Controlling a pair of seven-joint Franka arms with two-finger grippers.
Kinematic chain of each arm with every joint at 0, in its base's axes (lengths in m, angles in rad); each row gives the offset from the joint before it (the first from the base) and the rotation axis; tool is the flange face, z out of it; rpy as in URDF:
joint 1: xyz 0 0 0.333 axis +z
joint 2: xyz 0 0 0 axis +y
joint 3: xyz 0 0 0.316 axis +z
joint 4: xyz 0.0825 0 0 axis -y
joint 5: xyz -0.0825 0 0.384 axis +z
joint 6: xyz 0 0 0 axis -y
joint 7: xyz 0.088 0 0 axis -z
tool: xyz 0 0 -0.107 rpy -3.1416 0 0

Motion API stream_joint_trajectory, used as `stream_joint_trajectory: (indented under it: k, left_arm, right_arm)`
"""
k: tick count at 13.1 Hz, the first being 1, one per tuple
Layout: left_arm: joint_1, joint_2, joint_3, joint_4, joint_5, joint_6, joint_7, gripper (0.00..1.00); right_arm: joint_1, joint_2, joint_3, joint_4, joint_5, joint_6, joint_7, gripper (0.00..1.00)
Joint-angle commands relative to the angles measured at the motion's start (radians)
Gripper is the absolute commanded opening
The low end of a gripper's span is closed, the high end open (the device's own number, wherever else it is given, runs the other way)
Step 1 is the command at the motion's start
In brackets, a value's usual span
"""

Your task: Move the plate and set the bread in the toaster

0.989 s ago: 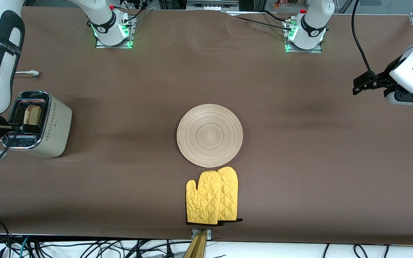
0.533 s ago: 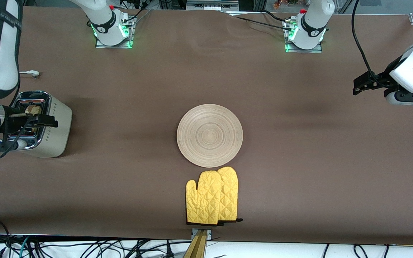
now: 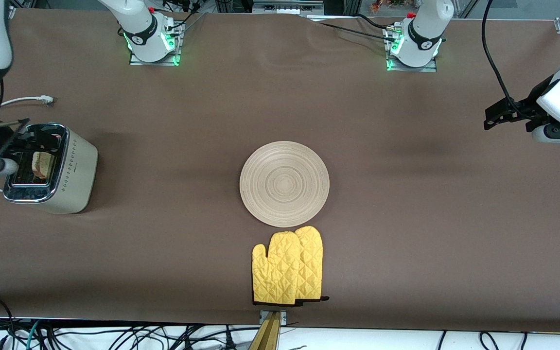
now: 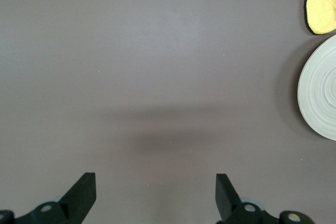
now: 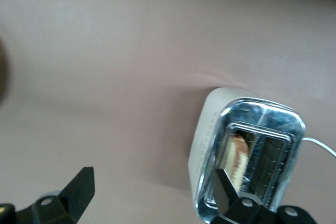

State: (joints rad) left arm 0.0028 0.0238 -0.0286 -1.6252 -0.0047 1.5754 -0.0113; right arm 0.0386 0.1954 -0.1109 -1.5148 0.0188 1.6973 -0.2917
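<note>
Front view: right arm comes in from the table's right-arm end, wrist bent down, right gripper (image 3: 17,133) up over the toaster (image 3: 51,167), jaws apart, holding nothing. Right wrist view shows the same: both black fingers (image 5: 79,190) spread wide w/ the toaster's chrome top under one of them. Left arm waits at the left-arm end of the table, forearm roughly level, left gripper (image 3: 496,116) above bare table, pointing almost straight down, jaws apart & empty; left wrist view has its two fingers (image 4: 84,192) wide apart over brown table (image 4: 157,77).

Toaster stands upright at the right-arm end, long axis running nearer-to-farther from the front camera, slots up, dotted side facing the table's middle. White cord (image 3: 22,101) trails off its nearer end. Bread (image 3: 42,164) sits on edge in the slot closer to the table's middle, crust edge up, its long axis along the slot; second slot looks empty.

Plate (image 3: 284,183) lies flat mid-table, well apart from the toaster. Yellow mitts (image 3: 287,267) lie flat just beside the plate, nearer the front camera, fingertips touching or nearly touching its rim — can't tell which; fingers point toward the plate, cuffs toward the table edge
</note>
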Motion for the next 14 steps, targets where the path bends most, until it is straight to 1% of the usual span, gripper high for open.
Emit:
stream_joint_trajectory:
  k: [1, 2, 3, 4, 11, 14]
  left_arm:
    - [0.009, 0.007, -0.008, 0.022, 0.002, -0.005, 0.008, 1.0]
    - [0.008, 0.008, -0.008, 0.022, 0.003, -0.005, 0.008, 1.0]
    - [0.009, 0.008, -0.008, 0.022, 0.003, -0.005, 0.008, 1.0]
    - [0.009, 0.007, -0.008, 0.022, 0.003, -0.005, 0.008, 1.0]
    - [0.009, 0.008, -0.008, 0.022, -0.001, -0.003, 0.007, 1.0]
    - [0.009, 0.008, -0.008, 0.022, 0.003, -0.003, 0.005, 1.0]
  right_arm:
    - [-0.072, -0.102, 0.078, -0.12, -0.003, 0.065, 0.005, 1.0]
    - [-0.089, -0.109, 0.106, -0.122, -0.005, 0.064, 0.014, 1.0]
    - [-0.092, -0.12, 0.128, -0.13, -0.006, 0.059, 0.064, 1.0]
    - [-0.098, -0.131, 0.137, -0.14, -0.008, 0.058, 0.13, 1.0]
    - [-0.111, -0.145, 0.135, -0.15, -0.013, 0.038, 0.16, 1.0]
    - [-0.105, -0.137, 0.134, -0.145, -0.019, 0.032, 0.254, 1.0]
